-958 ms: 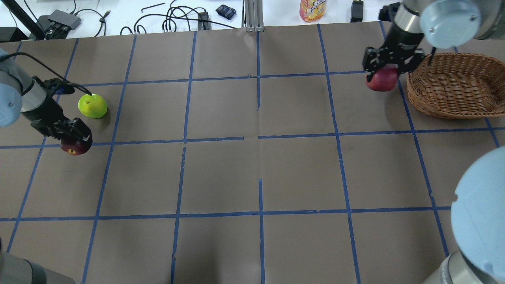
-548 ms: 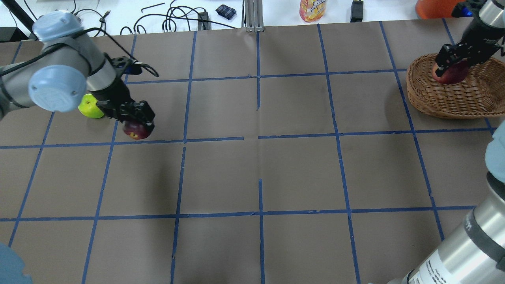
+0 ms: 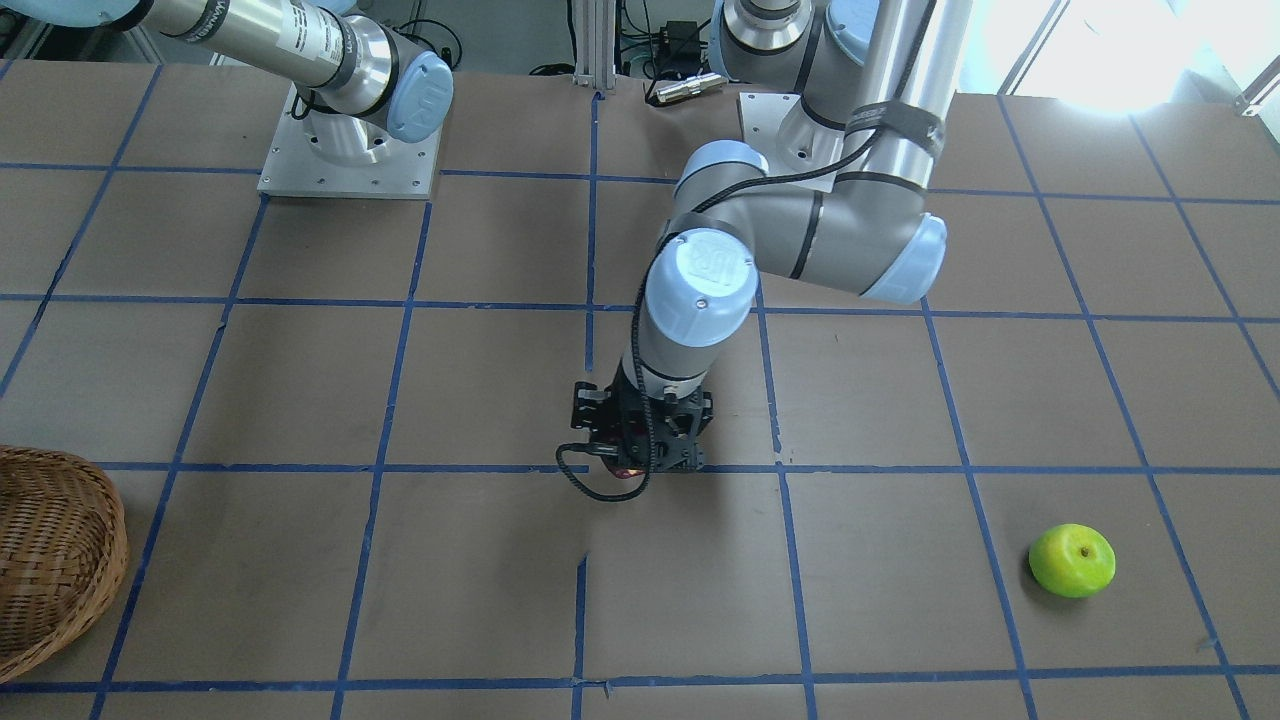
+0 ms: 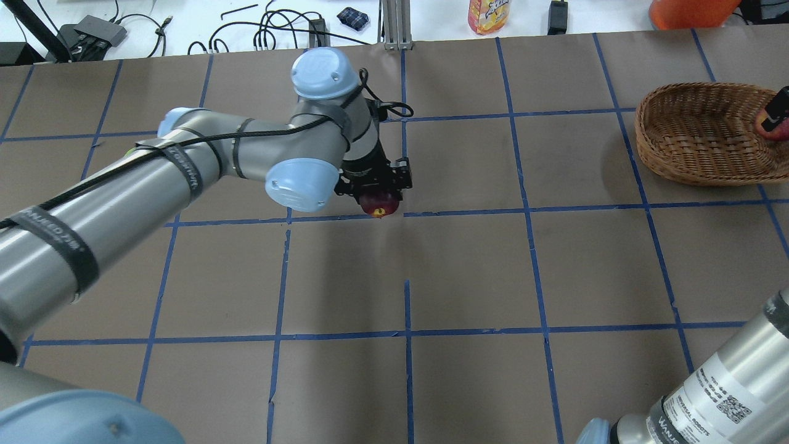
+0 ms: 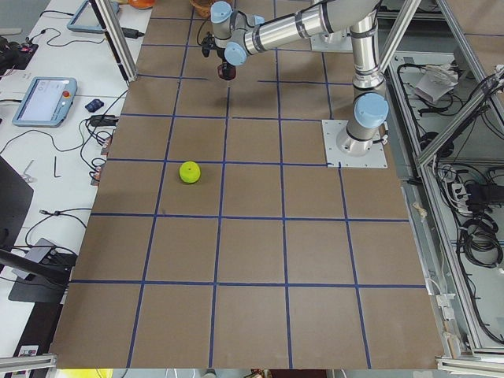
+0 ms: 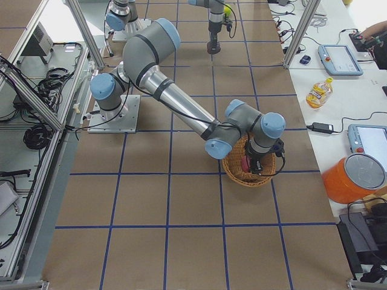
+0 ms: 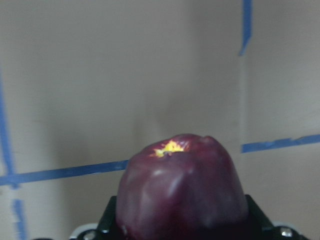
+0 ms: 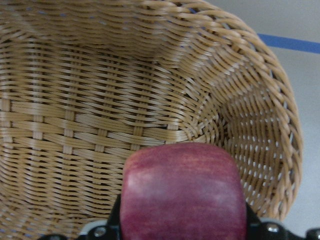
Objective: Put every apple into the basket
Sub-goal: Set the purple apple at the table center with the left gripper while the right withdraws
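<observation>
1. Front-facing: the left jaws were clamped on the dark maroon apple (image 3: 622, 468) over the worktop (image 3: 300, 560), well apart from the basket (image 3: 60, 540). The green apple (image 3: 1072, 560) lay farther still from the basket.
2. Overhead: the right jaws, cut by the frame edge, held the red apple (image 4: 775, 126) over the basket.
3. Left side: the green apple lay alone on the worktop; the left jaws held the dark maroon apple above it.
4. Right side: the red apple was held in the right jaws over the basket.
5. Left wrist: the jaws pressed both flanks of the dark maroon apple.
6. Right wrist: the right jaws gripped the red apple above the basket's woven floor; whether they touched could not be told.
</observation>
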Robot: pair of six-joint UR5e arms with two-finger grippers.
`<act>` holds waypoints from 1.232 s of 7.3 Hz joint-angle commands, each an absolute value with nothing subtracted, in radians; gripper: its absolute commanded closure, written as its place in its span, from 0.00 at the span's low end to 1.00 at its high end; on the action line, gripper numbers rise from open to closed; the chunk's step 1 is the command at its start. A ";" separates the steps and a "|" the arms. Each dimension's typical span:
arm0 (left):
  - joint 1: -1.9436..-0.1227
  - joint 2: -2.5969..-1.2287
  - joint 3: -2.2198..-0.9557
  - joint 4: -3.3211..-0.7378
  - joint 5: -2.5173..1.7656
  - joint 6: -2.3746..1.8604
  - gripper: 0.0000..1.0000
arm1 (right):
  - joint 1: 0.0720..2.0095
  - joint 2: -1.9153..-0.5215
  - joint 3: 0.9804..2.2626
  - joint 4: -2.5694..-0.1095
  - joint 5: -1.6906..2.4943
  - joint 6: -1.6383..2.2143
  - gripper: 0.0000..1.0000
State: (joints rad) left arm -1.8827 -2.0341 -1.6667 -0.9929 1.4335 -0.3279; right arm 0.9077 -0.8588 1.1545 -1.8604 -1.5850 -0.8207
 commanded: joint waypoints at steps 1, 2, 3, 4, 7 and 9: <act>-1.962 -2.094 -1.670 -0.886 1.445 -0.503 0.01 | 0.897 -0.853 1.151 -1.858 -1.577 -0.841 0.00; -1.962 -2.095 -1.663 -0.893 1.442 -0.534 0.00 | 0.908 -0.865 1.149 -1.826 -1.577 -0.839 0.00; -1.954 -2.085 -1.649 -0.903 1.448 -0.526 0.00 | 0.929 -0.908 1.147 -1.762 -1.577 -0.836 0.00; -1.895 -2.044 -1.648 -0.970 1.456 -0.429 0.00 | 0.984 -0.964 1.150 -1.605 -1.575 -0.815 0.00; -1.600 -1.939 -1.661 -1.129 1.560 0.081 0.00 | 1.293 -1.070 1.195 -1.465 -1.532 -0.358 0.00; -1.339 -1.937 -1.642 -1.138 1.559 0.419 0.00 | 1.501 -1.094 1.268 -1.524 -1.531 -0.085 0.00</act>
State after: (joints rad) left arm -1.4981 -1.9366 -1.6544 -1.1280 1.5559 0.2099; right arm 1.3708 -1.0812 1.2237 -1.4885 -1.5334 -0.2486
